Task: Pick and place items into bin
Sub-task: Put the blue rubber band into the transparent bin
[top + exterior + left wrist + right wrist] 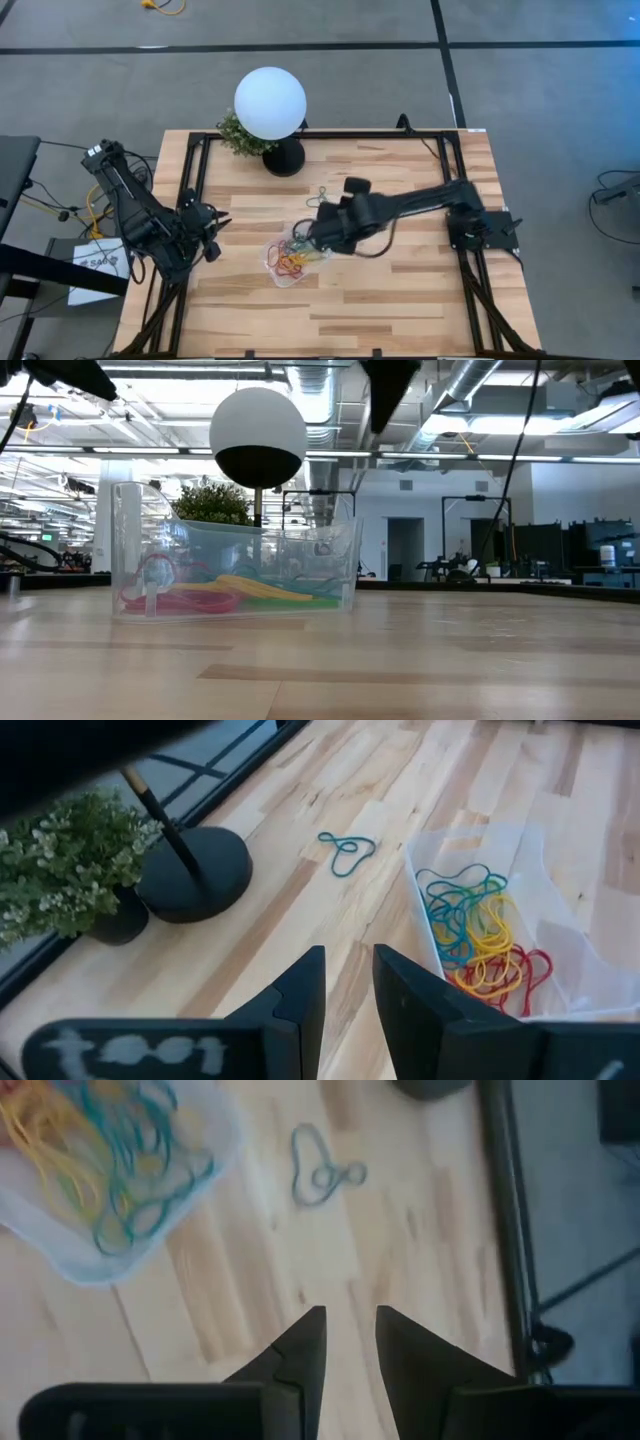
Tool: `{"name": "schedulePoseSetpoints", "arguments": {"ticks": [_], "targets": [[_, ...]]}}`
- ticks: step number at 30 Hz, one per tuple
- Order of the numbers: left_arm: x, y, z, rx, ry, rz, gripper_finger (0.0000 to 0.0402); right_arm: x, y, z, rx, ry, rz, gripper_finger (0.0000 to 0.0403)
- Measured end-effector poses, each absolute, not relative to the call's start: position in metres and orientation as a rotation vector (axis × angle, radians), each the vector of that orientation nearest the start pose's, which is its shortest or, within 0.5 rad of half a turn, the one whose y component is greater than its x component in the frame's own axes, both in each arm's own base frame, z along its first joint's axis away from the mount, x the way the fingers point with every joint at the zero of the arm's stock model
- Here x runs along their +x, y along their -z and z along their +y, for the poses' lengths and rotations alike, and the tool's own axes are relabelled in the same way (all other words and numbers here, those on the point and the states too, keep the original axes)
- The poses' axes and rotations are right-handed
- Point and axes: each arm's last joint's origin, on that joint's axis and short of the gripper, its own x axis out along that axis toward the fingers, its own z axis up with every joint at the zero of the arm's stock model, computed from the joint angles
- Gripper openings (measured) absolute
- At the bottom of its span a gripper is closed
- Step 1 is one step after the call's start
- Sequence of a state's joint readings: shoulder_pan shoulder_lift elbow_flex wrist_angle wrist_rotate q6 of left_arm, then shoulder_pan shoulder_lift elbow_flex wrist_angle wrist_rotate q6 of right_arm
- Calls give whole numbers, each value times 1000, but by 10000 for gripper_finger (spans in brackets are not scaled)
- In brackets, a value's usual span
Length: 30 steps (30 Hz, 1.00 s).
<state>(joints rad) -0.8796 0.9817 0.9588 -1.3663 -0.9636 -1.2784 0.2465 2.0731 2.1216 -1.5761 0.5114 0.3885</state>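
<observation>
The right arm reaches from its base at the right edge of the pale wooden slatted surface (400, 290) across toward the middle, its forearm stretched leftward and its wrist bent down. The right pincer (350, 1342) hangs well above the bare wood with nothing between its two dark fingers (300, 1345), which stand a narrow gap apart.

The small clear plastic bin with rounded corners (272, 268) sits near the middle of the surface, just beside the right pincer's tip in the high view. Inside it lies a tangle of thin rubber-band loops in red, yellow, green and blue (480, 935); the low view shows them heaped on the floor of the bin (225, 593).

One lone grey-blue loop twisted into a figure-eight (322, 1170) lies on the wood outside the bin, between the bin and the black round lamp base (195, 870). In the right wrist view it lies ahead of the right pincer, apart from the fingers, not touched.

The left arm is folded at the left edge of the surface, and the left pincer (348, 990) points toward the bin with its fingers slightly parted and empty. A white globe lamp (270, 103) and a small green potted plant (240, 135) stand at the far edge.
</observation>
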Motion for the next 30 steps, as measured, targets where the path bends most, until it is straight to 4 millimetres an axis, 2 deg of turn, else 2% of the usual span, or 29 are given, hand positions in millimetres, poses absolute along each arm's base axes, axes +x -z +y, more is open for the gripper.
{"name": "schedulePoseSetpoints", "arguments": {"ticks": [7,10,13,15,18,23,30], "targets": [[104,-294,-88,-103,-533,599,77,344,-379,57,-206,457,1148,86],[105,-296,-87,-122,-563,546,77,337,-384,41,-184,447,1104,86],[109,-296,-82,-160,-616,520,77,330,-381,24,-134,356,1068,86],[111,-296,-79,-169,-648,521,77,331,-369,12,-79,264,1017,85],[114,-295,-75,-190,-678,538,77,339,-339,-5,-64,173,936,85],[116,-296,-75,-238,-684,529,77,349,-286,-34,-103,220,923,85],[120,-297,-79,-236,-646,518,77,369,-219,-71,-30,309,1085,85]]}}
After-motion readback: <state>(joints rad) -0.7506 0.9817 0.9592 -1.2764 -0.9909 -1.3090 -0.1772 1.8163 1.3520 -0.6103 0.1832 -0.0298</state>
